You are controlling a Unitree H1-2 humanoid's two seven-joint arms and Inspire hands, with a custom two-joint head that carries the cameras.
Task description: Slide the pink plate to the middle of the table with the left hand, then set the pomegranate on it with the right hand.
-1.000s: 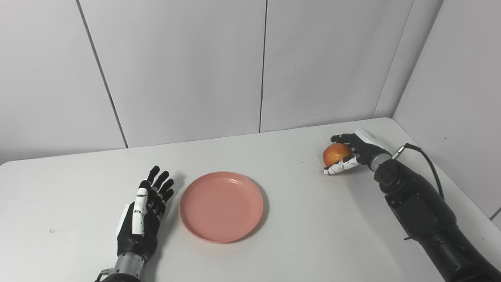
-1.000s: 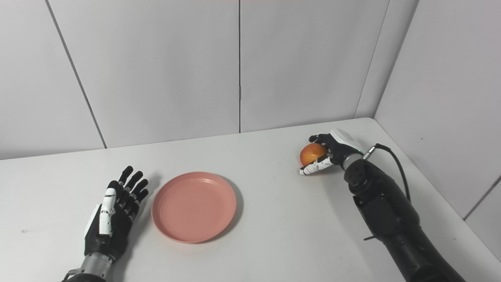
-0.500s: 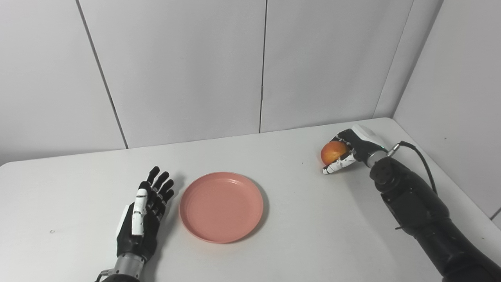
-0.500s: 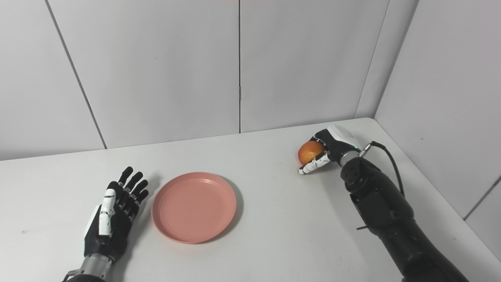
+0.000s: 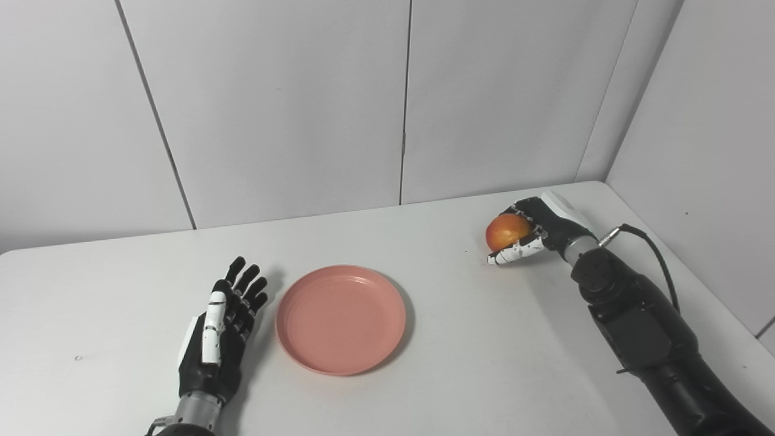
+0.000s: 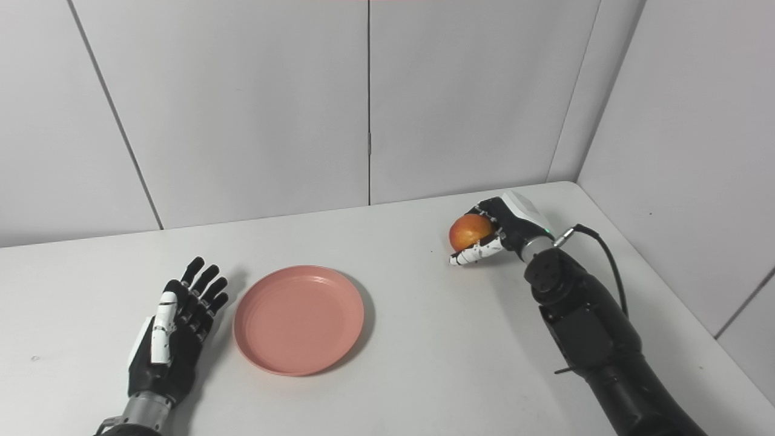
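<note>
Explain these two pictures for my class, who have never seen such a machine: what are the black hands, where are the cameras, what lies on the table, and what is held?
Both pictures come from two cameras side by side on a humanoid robot's head, looking down at one white table. The black mechanical left hand lies open beside a round pink plastic plate, apart from it. The right hand is shut on a round orange-red pomegranate, far from the plate. The plate holds nothing yet.

Black arms, black-and-white left hand [image 5: 215,339] and right hand [image 5: 536,230], black wrist cable [image 5: 657,257].
</note>
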